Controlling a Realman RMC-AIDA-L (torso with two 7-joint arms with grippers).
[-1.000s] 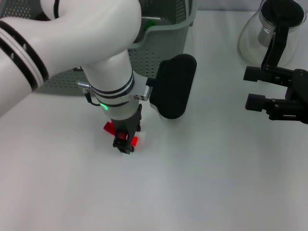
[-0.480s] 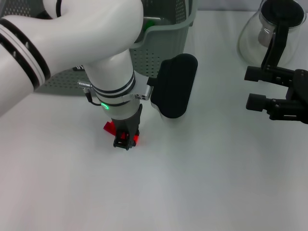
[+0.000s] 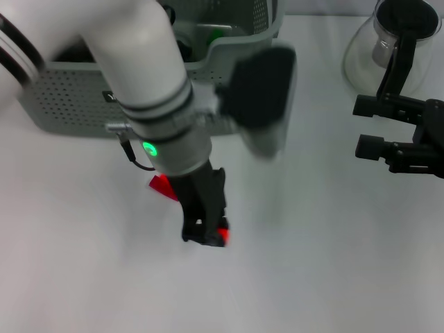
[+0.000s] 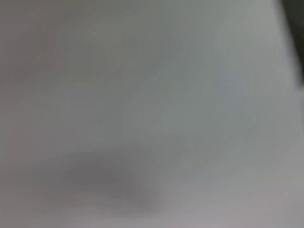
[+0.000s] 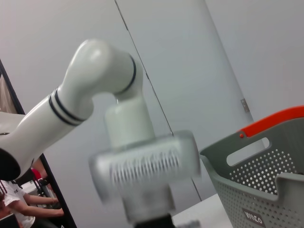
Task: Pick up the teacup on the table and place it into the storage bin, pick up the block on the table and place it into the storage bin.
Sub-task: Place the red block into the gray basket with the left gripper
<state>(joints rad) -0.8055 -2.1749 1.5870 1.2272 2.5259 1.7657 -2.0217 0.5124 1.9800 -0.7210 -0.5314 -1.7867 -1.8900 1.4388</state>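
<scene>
While red block [image 3: 220, 236] sits gripped, left tool [image 3: 203, 234] hangs above table [image 3: 333, 263]

Smooth white matte tabletop [image 3: 326, 263] fills the head view, evenly lit w/ soft shadows. Clear glass carafe with black lid [image 3: 388, 41] sits at far right corner. Right wrist view: plain pale grey wall panels [image 5: 190, 61] w/ a thin vertical seam (small metal hinge-like fitting near it).
</scene>
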